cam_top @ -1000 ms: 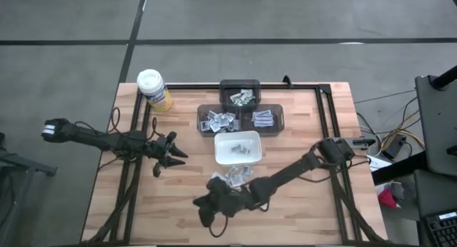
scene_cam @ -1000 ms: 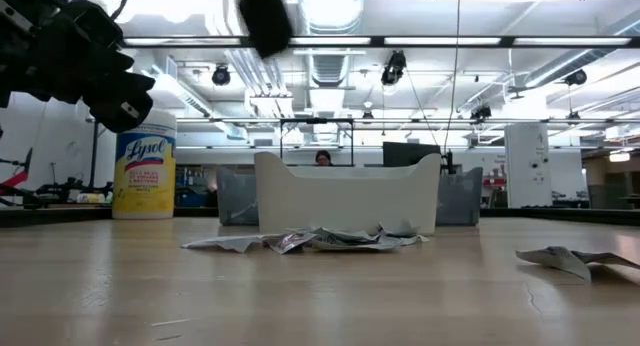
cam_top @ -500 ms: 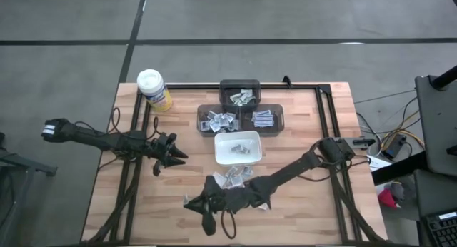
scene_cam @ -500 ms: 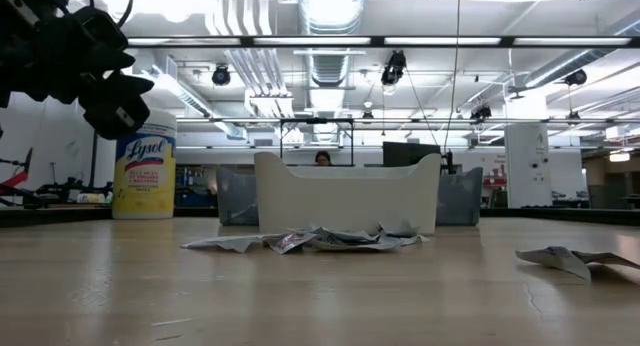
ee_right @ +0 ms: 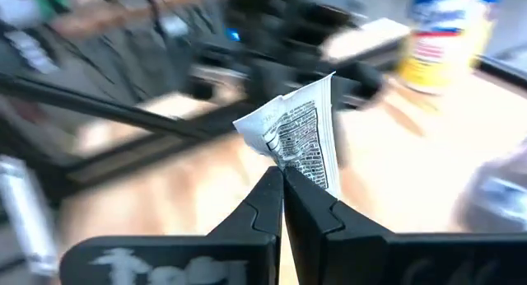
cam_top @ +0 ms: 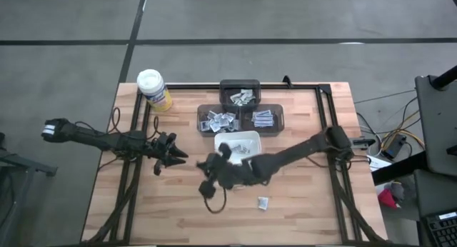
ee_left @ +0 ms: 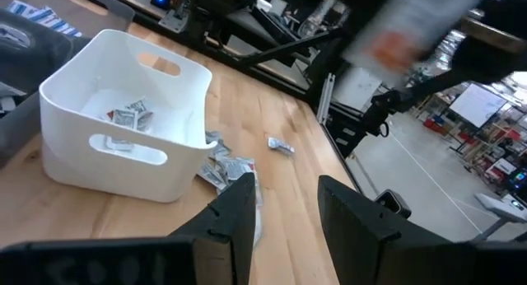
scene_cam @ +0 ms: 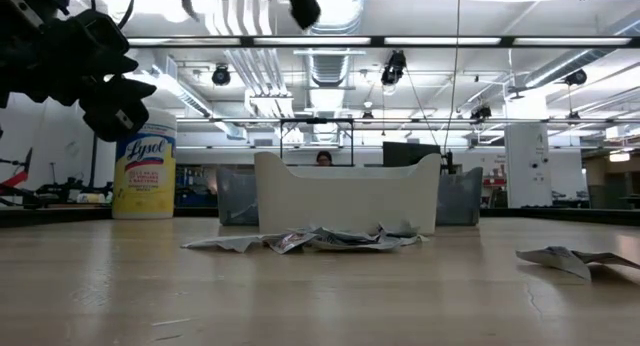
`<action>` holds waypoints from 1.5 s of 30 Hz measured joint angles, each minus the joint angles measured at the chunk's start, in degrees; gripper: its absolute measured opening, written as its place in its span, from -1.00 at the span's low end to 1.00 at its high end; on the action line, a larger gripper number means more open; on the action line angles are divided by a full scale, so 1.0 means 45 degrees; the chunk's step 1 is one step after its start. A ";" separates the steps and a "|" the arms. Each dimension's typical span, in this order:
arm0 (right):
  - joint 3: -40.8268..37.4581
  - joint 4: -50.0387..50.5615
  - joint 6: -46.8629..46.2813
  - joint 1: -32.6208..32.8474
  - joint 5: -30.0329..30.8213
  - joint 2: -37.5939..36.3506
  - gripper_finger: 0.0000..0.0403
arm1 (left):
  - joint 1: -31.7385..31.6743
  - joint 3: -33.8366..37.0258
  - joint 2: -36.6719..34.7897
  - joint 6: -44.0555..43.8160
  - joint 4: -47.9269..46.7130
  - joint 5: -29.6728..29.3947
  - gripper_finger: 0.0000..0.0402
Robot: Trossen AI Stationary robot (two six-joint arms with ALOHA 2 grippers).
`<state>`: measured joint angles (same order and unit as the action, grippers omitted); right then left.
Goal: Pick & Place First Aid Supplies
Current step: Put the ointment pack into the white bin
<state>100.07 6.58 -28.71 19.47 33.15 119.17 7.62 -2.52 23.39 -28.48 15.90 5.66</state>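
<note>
Inspector: Right wrist view shows the right pincer clenched on one packet, lifted above the counter.

Clerk: And the remaining supplies?

Inspector: A loose pile of packets lies against the white dish; a single packet sits apart.

Clerk: Left arm?

Inspector: Left pincer hovers left of the dish, fingers parted, grasping nothing.

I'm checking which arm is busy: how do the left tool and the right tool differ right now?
The left tool is open and holds nothing; the right tool is shut on a packet. The left one hovers beside the white dish, toward the table's left; the right one is just by the dish's left edge. Both are off the tabletop.
</note>
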 joint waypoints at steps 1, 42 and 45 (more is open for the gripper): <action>0.0000 0.0674 0.0004 -0.0166 0.0018 -0.0138 -0.96 | 0.0000 0.0000 0.0002 0.0016 -0.0006 -0.0087 -0.37; 0.0005 1.3634 0.5004 -0.4556 -0.4510 -0.2436 -0.96 | 0.0000 -0.0003 0.0002 -0.0006 -0.0052 -0.3615 -0.37; 0.0005 1.3759 0.5111 -0.4600 -0.4528 -0.2266 -0.96 | 0.0000 0.0000 0.0002 -0.0006 -0.0052 -0.3625 -0.37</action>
<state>100.09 68.50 -5.71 -1.22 12.78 108.98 7.62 -2.52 23.40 -28.51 15.66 -10.66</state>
